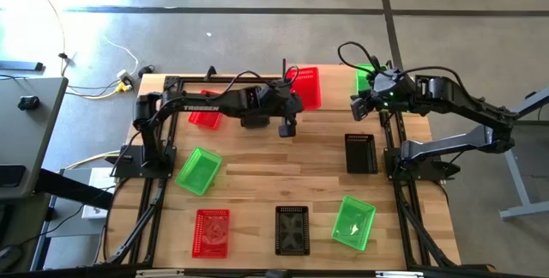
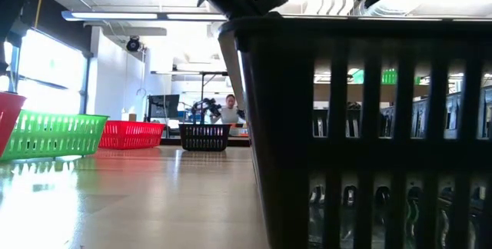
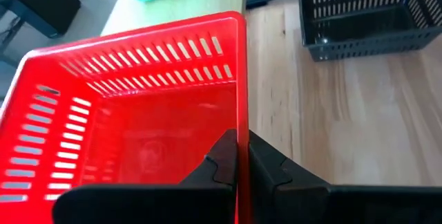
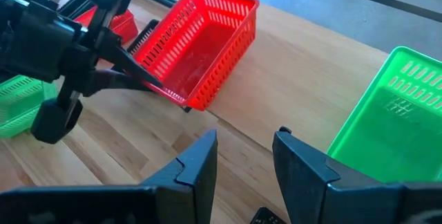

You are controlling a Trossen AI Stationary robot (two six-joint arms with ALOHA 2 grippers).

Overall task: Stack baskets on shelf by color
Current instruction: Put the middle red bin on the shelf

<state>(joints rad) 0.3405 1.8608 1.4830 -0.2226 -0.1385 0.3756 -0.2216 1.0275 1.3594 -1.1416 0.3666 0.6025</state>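
The left arm reaches across the upper middle of the high view, its left gripper clamped tight on the side wall of a red basket at the table's far edge. In the left wrist view the two dark fingers pinch the thin red rim between them, one inside the basket and one outside. The right arm is folded at the upper right of the overhead frame, its right gripper held with jaws partly open and empty above the bare tabletop, between the red basket and a green basket. Elsewhere on the planks lie a second red basket under the left arm, a green one at centre left, a black basket at centre right, and red, black and green baskets along the lower edge.
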